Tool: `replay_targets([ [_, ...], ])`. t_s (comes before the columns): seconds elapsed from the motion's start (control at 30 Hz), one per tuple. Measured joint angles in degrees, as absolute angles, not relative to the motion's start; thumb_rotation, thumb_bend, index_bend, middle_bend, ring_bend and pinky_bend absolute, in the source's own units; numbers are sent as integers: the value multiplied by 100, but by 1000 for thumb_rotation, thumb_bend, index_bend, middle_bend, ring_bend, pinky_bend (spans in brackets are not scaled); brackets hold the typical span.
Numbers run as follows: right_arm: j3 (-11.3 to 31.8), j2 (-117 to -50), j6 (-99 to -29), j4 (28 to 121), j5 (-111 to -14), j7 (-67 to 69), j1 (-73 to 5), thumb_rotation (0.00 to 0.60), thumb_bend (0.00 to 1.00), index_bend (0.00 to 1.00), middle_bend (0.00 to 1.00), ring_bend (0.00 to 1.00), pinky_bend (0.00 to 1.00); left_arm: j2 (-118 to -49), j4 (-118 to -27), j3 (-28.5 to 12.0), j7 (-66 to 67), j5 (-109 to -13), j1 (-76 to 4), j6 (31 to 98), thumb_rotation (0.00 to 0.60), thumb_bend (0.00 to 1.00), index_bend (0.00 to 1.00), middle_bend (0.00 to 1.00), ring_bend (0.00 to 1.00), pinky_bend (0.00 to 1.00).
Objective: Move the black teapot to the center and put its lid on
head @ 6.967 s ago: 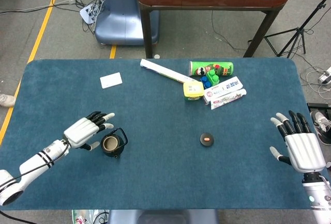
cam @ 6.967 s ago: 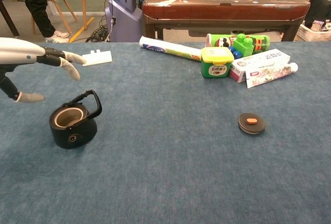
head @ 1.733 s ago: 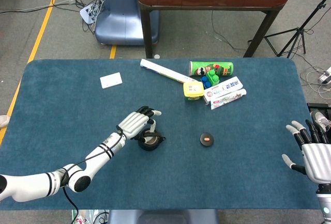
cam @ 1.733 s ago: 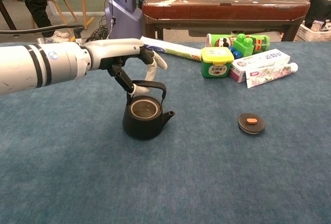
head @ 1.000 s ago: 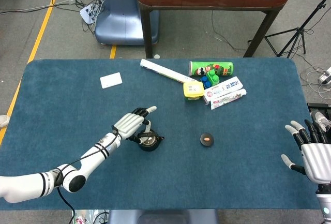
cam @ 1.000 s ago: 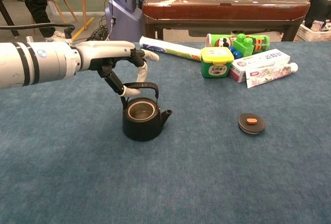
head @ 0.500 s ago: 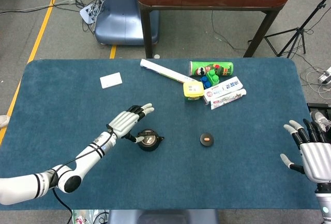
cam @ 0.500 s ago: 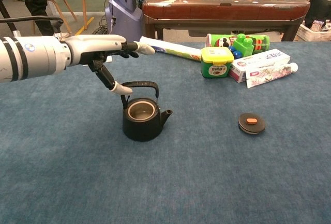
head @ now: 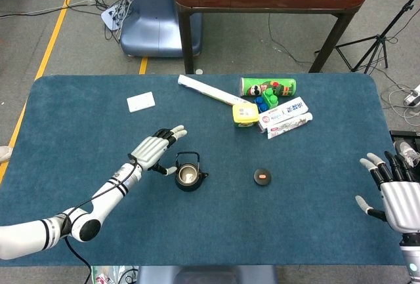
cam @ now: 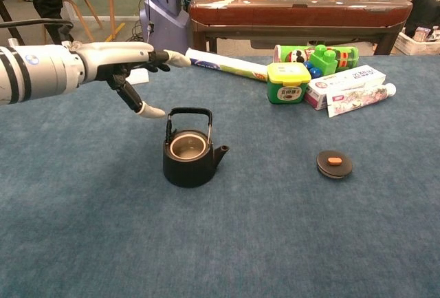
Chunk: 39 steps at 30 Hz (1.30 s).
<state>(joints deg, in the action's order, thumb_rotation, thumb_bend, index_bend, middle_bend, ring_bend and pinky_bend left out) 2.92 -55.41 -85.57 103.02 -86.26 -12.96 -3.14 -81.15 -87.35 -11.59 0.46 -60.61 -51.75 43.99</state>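
Two steps make up the task, and the first looks done: the small black cast-iron teapot with the hoop handle (head: 187, 175) now stands upright near the middle of the blue felt worktop (head: 79, 133), where seven seconds ago it sat far out toward the robot's left. The left hand (head: 153, 149) gripped its handle under two seconds ago; it has since let go and drawn back, and now hovers just left of the pot, its fingers (cam: 152, 111) spread and holding nothing, clear of the handle. What remains, by this reading, is the lidding. The round black lid with the orange knob (head: 262, 177) lies flat on the worktop to the pot's right, apart from it, the pot's mouth open. The right hand (head: 394, 193) hangs at the worktop's right edge, well away from the lid, fingers apart and empty.
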Motion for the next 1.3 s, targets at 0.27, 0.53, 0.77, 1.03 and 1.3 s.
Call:
replay_targets([
  [0.27,280,-5511,-8415,10380,-8731,-1360,-420,600,251,199,175,16,63,-7761,-9047,-1119,-68,-6336,-4781,4971,600,246,0,0,0,0],
  [0.53,276,-5503,-8191,10435,-8726,-1464,-550,600,251,238,179,16,63,-7287,-9321,-901,-161,-6769,-4018,5952,600,246,0,0,0,0],
  [0.77,239,-5454,-7776,10553,-8804,-1557,-781,600,251,250,211,16,63,-6985,-9436,-584,63,-7103,-3303,6800,600,246,0,0,0,0],
  [1.03,233,-5401,-7030,10726,-8946,-1663,-1296,600,251,251,214,16,63,-6769,-9622,-273,335,-7214,-2513,7557,600,246,0,0,0,0],
  [1.3,271,-5579,-6093,10750,-9001,-1808,-1961,600,251,251,214,16,63,-6575,-9842,-96,398,-7428,-1989,7988,600,246,0,0,0,0],
])
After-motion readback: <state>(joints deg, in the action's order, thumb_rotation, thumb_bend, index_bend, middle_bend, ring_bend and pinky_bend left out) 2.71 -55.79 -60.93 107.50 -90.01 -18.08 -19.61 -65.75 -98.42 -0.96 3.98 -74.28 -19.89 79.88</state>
